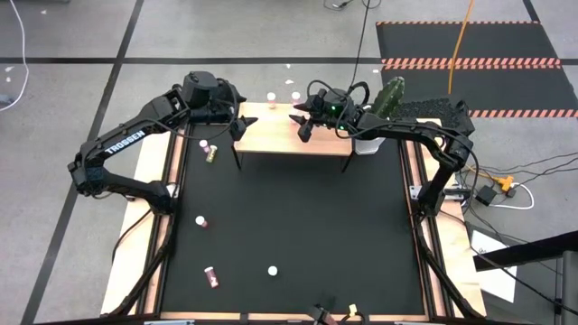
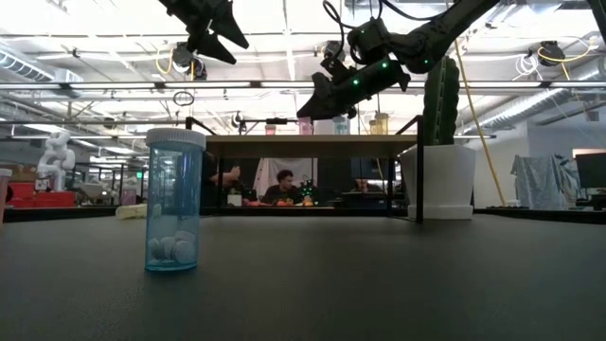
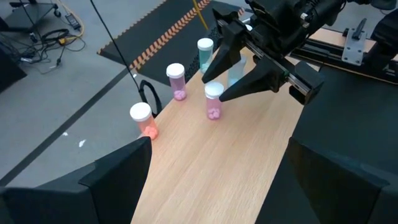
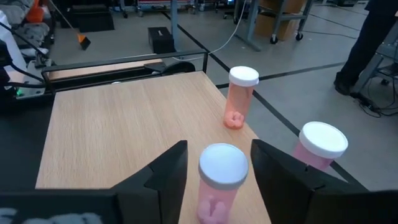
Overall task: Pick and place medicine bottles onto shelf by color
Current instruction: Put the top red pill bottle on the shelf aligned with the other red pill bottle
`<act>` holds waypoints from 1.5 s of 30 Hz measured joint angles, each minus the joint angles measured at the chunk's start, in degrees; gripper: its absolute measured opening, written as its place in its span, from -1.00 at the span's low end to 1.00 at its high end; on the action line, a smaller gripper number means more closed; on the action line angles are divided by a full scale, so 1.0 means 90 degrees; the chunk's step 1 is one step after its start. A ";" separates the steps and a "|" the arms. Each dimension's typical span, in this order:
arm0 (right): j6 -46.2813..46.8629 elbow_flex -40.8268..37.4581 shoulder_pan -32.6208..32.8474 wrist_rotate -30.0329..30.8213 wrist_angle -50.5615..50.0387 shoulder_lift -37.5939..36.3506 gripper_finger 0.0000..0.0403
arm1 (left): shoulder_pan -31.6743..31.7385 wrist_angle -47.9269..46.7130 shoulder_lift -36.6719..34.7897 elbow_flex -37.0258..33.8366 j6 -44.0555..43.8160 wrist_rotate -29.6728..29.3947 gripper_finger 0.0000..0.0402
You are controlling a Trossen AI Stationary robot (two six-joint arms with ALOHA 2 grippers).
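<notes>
Pink medicine bottle with white cap (image 4: pixel 219 183) stands upright on the light-wood shelf (image 4: pixel 118 124), between the right pincer's (image 4: pixel 217 171) parted fingers: release step, I judge. One more pink bottle and an orange one stand near. Next move: lift clear without tipping it. Left pincer (image 1: pixel 242 125) hovers wide, empty.

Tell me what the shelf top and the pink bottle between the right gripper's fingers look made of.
Shelf: light wood or wood-look laminate, matte, with fine straight grain lines. Pink bottle between the right gripper fingers: probably translucent tinted plastic, pills showing through, with an opaque white cap.
</notes>
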 joint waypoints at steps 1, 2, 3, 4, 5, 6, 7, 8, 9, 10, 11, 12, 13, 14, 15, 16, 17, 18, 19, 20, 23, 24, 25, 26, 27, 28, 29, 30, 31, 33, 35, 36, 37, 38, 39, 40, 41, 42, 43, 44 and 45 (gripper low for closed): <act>0.0002 -0.0002 0.0000 0.0004 -0.0002 0.0000 -0.11 | 0.0000 -0.0001 0.0000 0.0000 0.0000 0.0000 0.88; 0.0002 -0.0001 0.0000 0.0007 -0.0002 0.0000 -0.10 | 0.0000 -0.0004 0.0000 0.0000 0.0000 0.0002 0.88; 0.0002 -0.0002 0.0000 0.0014 -0.0007 -0.0014 -0.09 | 0.0000 -0.0009 0.0000 0.0000 -0.0001 0.0000 0.88; 0.0007 -0.0002 0.0000 0.0021 -0.0050 -0.0055 -0.09 | 0.0000 -0.0019 0.0000 0.0000 -0.0005 0.0000 0.88; 0.0009 -0.0004 -0.0001 0.0027 -0.0095 -0.0093 -0.08 | 0.0000 -0.0032 0.0000 0.0000 -0.0014 0.0000 0.88; 0.0026 -0.0007 -0.0002 0.0026 -0.0086 -0.0146 -0.08 | 0.0000 -0.0038 0.0000 0.0000 -0.0024 0.0000 0.88; 0.0055 -0.0011 0.0008 0.0032 -0.0090 -0.0232 -0.08 | 0.0000 -0.0038 0.0000 0.0000 -0.0024 0.0000 0.88; 0.0109 -0.0014 0.0020 0.0029 -0.0112 -0.0347 -0.08 | 0.0000 -0.0038 0.0000 0.0000 -0.0020 0.0000 0.88; 0.0177 -0.0014 0.0037 0.0018 -0.0114 -0.0492 -0.08 | 0.0000 -0.0031 0.0000 0.0000 -0.0019 0.0000 0.88; 0.0227 -0.0014 0.0062 0.0005 -0.0118 -0.0658 -0.08 | 0.0000 -0.0025 -0.0021 0.0000 -0.0022 -0.0002 0.88; 0.0258 -0.0014 0.0101 -0.0016 -0.0136 -0.0848 -0.08 | 0.0000 -0.0021 -0.0054 -0.0002 -0.0024 -0.0009 0.88; 0.0285 -0.0014 0.0137 -0.0099 -0.0189 -0.1041 -0.08 | -0.0001 0.0013 -0.0082 -0.0001 -0.0034 -0.0036 0.88; 0.0293 -0.0014 0.0177 -0.0220 -0.0252 -0.1228 -0.08 | -0.0008 0.0039 -0.0112 0.0029 -0.0069 -0.0052 0.88; 0.0293 -0.0014 0.0223 -0.0330 -0.0312 -0.1425 -0.08 | -0.0010 0.0046 -0.0144 0.0079 -0.0160 -0.0104 0.88; 0.0296 -0.0014 0.0269 -0.0352 -0.0410 -0.1634 -0.08 | -0.0010 0.0047 -0.0172 0.0119 -0.0277 -0.0218 0.88; 0.0296 -0.0014 0.0322 -0.0353 -0.0504 -0.1842 -0.08 | -0.0019 0.0045 -0.0200 0.0177 -0.0409 -0.0345 0.88; 0.0297 -0.0014 0.0367 -0.0360 -0.0575 -0.2066 -0.08 | -0.0023 0.0057 -0.0238 0.0231 -0.0567 -0.0499 0.87; 0.0330 -0.0012 0.0409 -0.0372 -0.0682 -0.2273 -0.08 | -0.0023 0.0062 -0.0289 0.0265 -0.0744 -0.0642 0.87; 0.0367 -0.0012 0.0451 -0.0375 -0.0802 -0.2478 -0.08 | -0.0023 0.0047 -0.0346 0.0289 -0.0961 -0.0804 0.87; 0.0421 -0.0012 0.0482 -0.0393 -0.0915 -0.2660 -0.08 | -0.0023 0.0027 -0.0400 0.0292 -0.1190 -0.0959 0.87; 0.0702 -0.0012 0.0570 -0.0631 -0.1287 -0.3125 -0.08 | -0.0048 -0.0351 -0.0540 0.0296 -0.1843 -0.1314 0.87; 0.0816 -0.0012 0.0604 -0.0686 -0.1386 -0.3266 -0.08 | -0.0069 -0.0510 -0.0567 0.0296 -0.2027 -0.1345 0.87; 0.0921 -0.0012 0.0638 -0.0692 -0.1494 -0.3405 -0.08 | -0.0104 -0.0698 -0.0581 0.0296 -0.2165 -0.1345 0.87; 0.0999 -0.0012 0.0677 -0.0695 -0.1603 -0.3541 -0.08 | -0.0167 -0.0907 -0.0585 0.0296 -0.2330 -0.1323 0.87; 0.1048 -0.0012 0.0718 -0.0711 -0.1683 -0.3647 -0.08 | -0.0261 -0.1127 -0.0585 0.0296 -0.2496 -0.1252 0.87; 0.1087 -0.0012 0.0772 -0.0713 -0.1750 -0.3745 -0.08 | -0.0368 -0.1371 -0.0585 0.0296 -0.2608 -0.1182 0.87; 0.1121 -0.0012 0.0833 -0.0718 -0.1840 -0.3826 -0.08 | -0.0497 -0.1629 -0.0577 0.0296 -0.2740 -0.1174 0.88; 0.1142 -0.0012 0.0892 -0.0753 -0.1916 -0.3889 -0.08 | -0.0645 -0.1861 -0.0557 0.0283 -0.2950 -0.1269 0.87; 0.1156 -0.0013 0.0945 -0.0848 -0.1977 -0.3937 -0.08 | -0.0802 -0.2026 -0.0530 0.0238 -0.3206 -0.1393 0.87; 0.1229 -0.0110 0.1075 -0.1120 -0.1962 -0.4035 -0.08 | -0.1126 -0.2344 -0.0506 0.0058 -0.3756 -0.1683 0.87; 0.1409 -0.0293 0.1193 -0.1415 -0.1943 -0.4137 -0.08 | -0.1481 -0.2606 -0.0519 -0.0152 -0.4336 -0.1916 0.87; 0.1519 -0.0402 0.1260 -0.1544 -0.1931 -0.4197 -0.08 | -0.1671 -0.2690 -0.0540 -0.0252 -0.4668 -0.1982 0.87; 0.1635 -0.0526 0.1335 -0.1668 -0.1938 -0.4254 -0.08 | -0.1863 -0.2793 -0.0557 -0.0360 -0.5010 -0.2009 0.87; 0.1756 -0.0661 0.1417 -0.1732 -0.1938 -0.4325 -0.08 | -0.2059 -0.2937 -0.0570 -0.0464 -0.5351 -0.2020 0.87; 0.1874 -0.0807 0.1497 -0.1790 -0.1931 -0.4411 -0.08 | -0.2261 -0.3084 -0.0580 -0.0572 -0.5683 -0.2047 0.87; 0.1984 -0.0960 0.1594 -0.1827 -0.1948 -0.4492 -0.08 | -0.2480 -0.3196 -0.0578 -0.0678 -0.6058 -0.2075 0.87; 0.2085 -0.1099 0.1700 -0.1831 -0.1934 -0.4575 -0.08 | -0.2706 -0.3278 -0.0587 -0.0785 -0.6434 -0.2100 0.87; 0.2179 -0.1255 0.1801 -0.1822 -0.1908 -0.4666 -0.08 | -0.2931 -0.3392 -0.0596 -0.0889 -0.6824 -0.2097 0.87; 0.2261 -0.1417 0.1900 -0.1798 -0.1908 -0.4749 -0.08 | -0.3175 -0.3540 -0.0597 -0.1002 -0.7203 -0.2096 0.87; 0.2348 -0.1579 0.2018 -0.1748 -0.1850 -0.4831 -0.08 | -0.3418 -0.3695 -0.0596 -0.1124 -0.7561 -0.2090 0.87; 0.2454 -0.1758 0.2139 -0.1626 -0.1713 -0.4905 -0.08 | -0.3646 -0.3841 -0.0590 -0.1246 -0.7899 -0.2079 0.87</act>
